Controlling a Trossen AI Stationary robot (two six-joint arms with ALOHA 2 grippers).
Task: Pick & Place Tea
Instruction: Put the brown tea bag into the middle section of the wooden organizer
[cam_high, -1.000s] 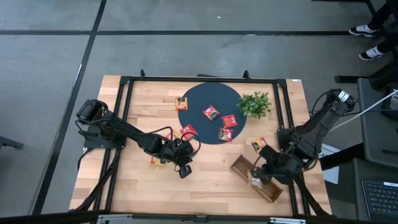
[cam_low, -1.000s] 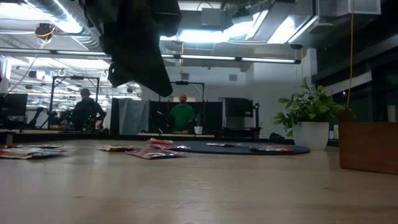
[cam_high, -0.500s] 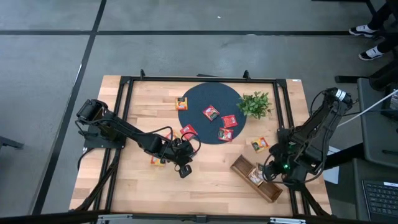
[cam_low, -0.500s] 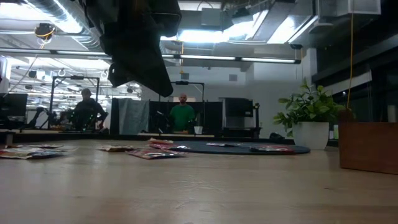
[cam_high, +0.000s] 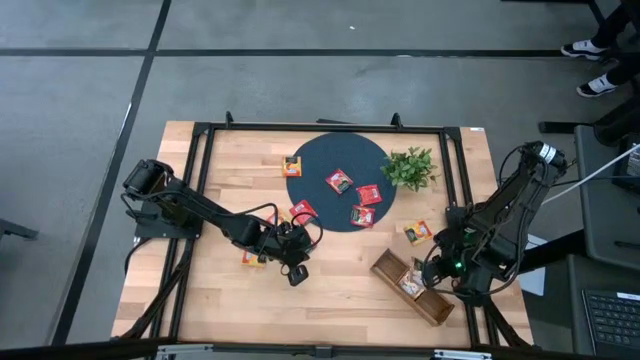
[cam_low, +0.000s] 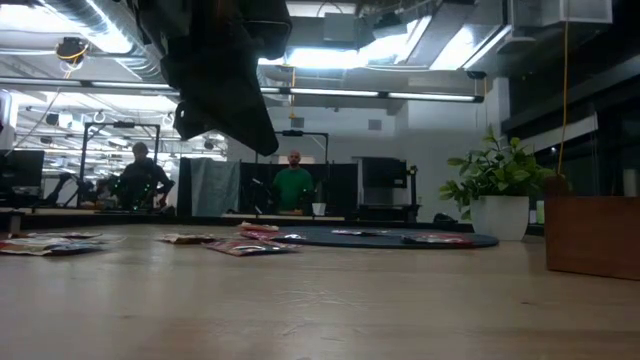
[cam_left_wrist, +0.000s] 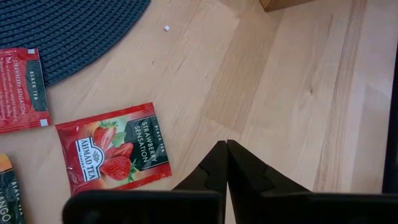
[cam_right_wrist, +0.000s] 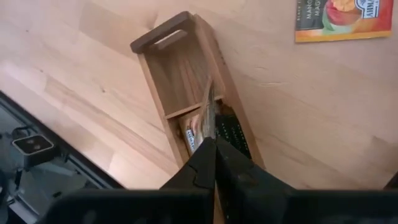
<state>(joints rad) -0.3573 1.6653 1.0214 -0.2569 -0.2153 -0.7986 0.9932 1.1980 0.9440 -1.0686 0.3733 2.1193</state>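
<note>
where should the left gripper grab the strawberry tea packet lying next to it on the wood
Probably by one edge, from above. The strawberry packet lies flat on the table, so there is no raised part to pinch. The left gripper, shut beside it, would likely need to open and straddle the nearest edge.

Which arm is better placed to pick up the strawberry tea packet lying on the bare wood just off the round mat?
Left. The left gripper, fingers shut and empty, hovers beside the strawberry packet near the mat. The right gripper is over the wooden tray, across the table.
</note>
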